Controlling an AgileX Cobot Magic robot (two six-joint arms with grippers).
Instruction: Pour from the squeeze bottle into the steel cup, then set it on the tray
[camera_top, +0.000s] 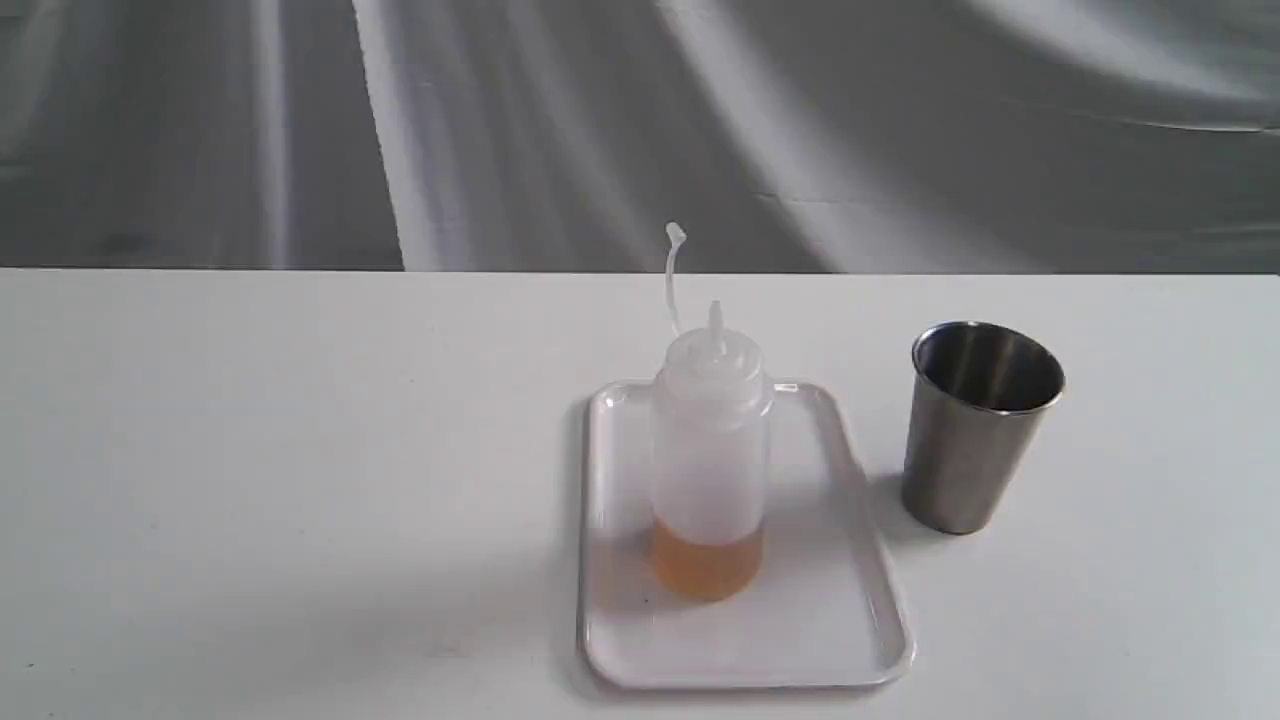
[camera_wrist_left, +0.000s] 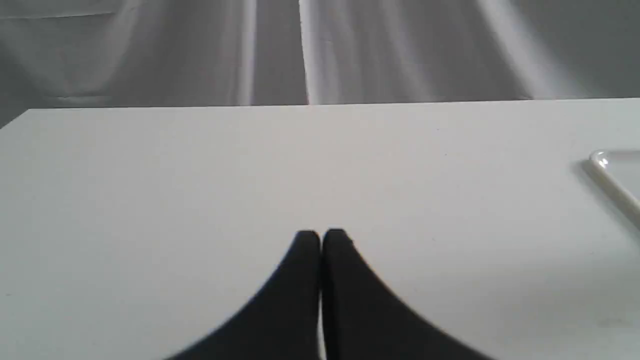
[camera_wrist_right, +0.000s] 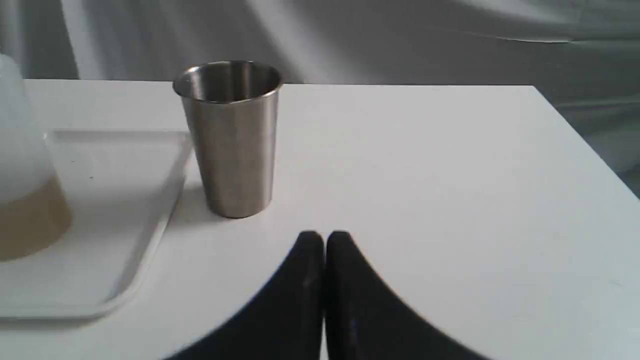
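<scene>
Right wrist view: steel cup (camera_wrist_right: 232, 145) stands near, not touching, the closed-together right hand (camera_wrist_right: 324, 235).

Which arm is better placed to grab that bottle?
Probably the right: its camera shows the squeeze bottle on the tray and the steel cup; the left sees only a tray corner. The right pincer and left pincer are shut.
</scene>
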